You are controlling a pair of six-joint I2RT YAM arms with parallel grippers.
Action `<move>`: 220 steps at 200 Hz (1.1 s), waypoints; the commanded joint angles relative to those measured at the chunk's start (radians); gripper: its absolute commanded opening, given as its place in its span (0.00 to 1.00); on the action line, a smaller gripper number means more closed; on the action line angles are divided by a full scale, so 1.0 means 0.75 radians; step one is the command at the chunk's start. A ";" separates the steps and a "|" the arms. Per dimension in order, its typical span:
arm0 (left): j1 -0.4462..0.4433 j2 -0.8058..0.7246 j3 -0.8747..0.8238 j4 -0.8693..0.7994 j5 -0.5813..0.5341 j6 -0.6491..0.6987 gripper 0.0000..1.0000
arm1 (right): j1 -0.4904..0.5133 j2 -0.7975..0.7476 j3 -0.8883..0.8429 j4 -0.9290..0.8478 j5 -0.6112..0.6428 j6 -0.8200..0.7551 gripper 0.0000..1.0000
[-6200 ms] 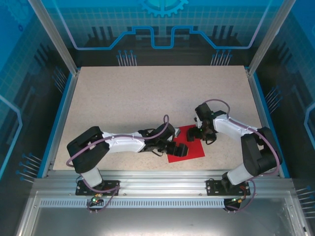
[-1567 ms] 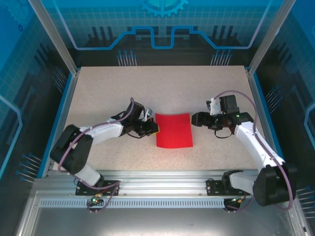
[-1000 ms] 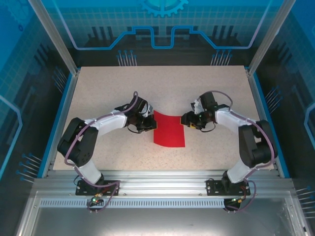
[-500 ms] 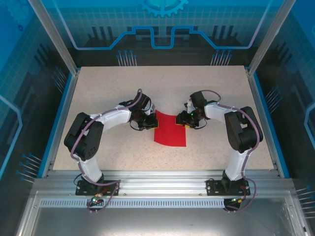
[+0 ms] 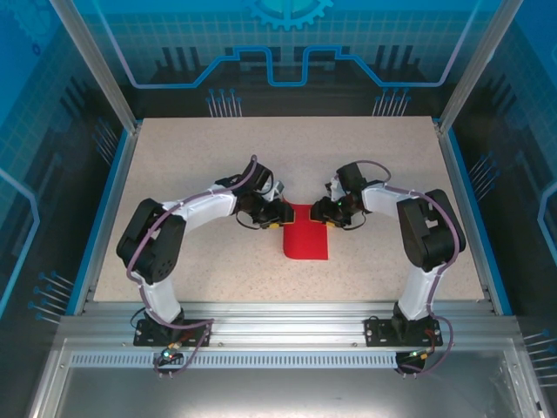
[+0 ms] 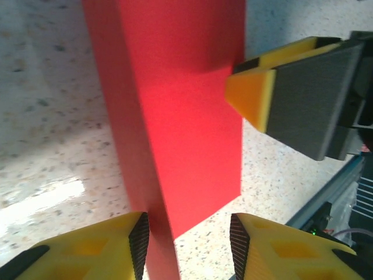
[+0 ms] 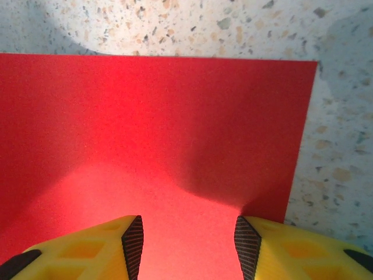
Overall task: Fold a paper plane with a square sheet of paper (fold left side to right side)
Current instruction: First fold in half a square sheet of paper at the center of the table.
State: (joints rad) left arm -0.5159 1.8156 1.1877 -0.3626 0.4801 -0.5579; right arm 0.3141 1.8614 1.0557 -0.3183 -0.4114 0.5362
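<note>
Tabletop first: pale speckled stone-look table [image 5: 287, 148], matte and hard, a good flat bed for creasing. Across it both white jointed arms reach inward, the left arm [image 5: 196, 207] and the right arm [image 5: 409, 218], meeting at the far edge of the thin bright red square sheet of paper [image 5: 305, 239], which lies near the middle of the table, between the two arms.

From above the sheet reads as a narrow upright oblong. In the left wrist view one part of the paper [image 6: 186, 116] rises like a flap over a darker strip, so I judge the left side is on its way over to the right.

Left gripper [image 6: 186, 245]: yellow wedge fingers apart, the red edge running between them, released rather than pinching. Right gripper [image 7: 186, 245]: jaws apart too, straddling the smooth flat sheet [image 7: 145, 128] just inside its corner, probably there to pin it while the flap comes across.
</note>
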 commanded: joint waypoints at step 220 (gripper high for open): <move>-0.093 0.104 0.092 0.081 0.038 -0.084 0.31 | -0.034 -0.037 -0.061 0.288 -0.420 0.143 0.12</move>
State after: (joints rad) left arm -0.5793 1.9049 1.2392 -0.2821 0.5205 -0.6292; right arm 0.2874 1.8332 0.9894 -0.0818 -0.7258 0.6674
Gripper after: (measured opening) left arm 0.291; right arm 0.212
